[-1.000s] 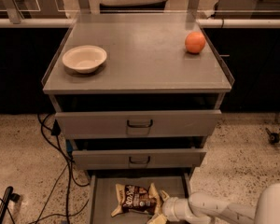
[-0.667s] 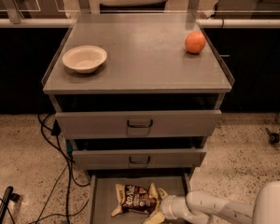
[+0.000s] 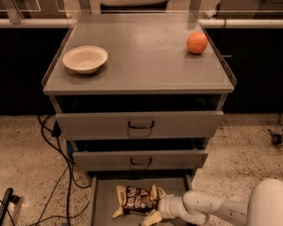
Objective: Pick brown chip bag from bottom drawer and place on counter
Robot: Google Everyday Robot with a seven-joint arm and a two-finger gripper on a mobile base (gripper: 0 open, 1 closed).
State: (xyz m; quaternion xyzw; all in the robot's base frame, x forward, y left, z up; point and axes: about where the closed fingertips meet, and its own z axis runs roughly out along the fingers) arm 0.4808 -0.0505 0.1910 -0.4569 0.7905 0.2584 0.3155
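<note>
Bag [image 3: 133,202]: lying in bottom drawer [image 3: 104,197], below bench [image 3: 141,65] front edge; gripper [image 3: 154,207] at its right end, open; risks: crinkly foil probably slips out; lifted bag snags middle drawer [image 3: 140,160].

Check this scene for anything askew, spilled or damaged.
Only the brown chip bag: it lies crumpled and tilted in the bottom drawer, the gripper at its right end. The bowl and orange sit tidily on the counter.

Over the edge-cropped bottom drawer [image 3: 103,196], the pincer [image 3: 154,206] hides one end of the brown chip bag [image 3: 133,202].
</note>
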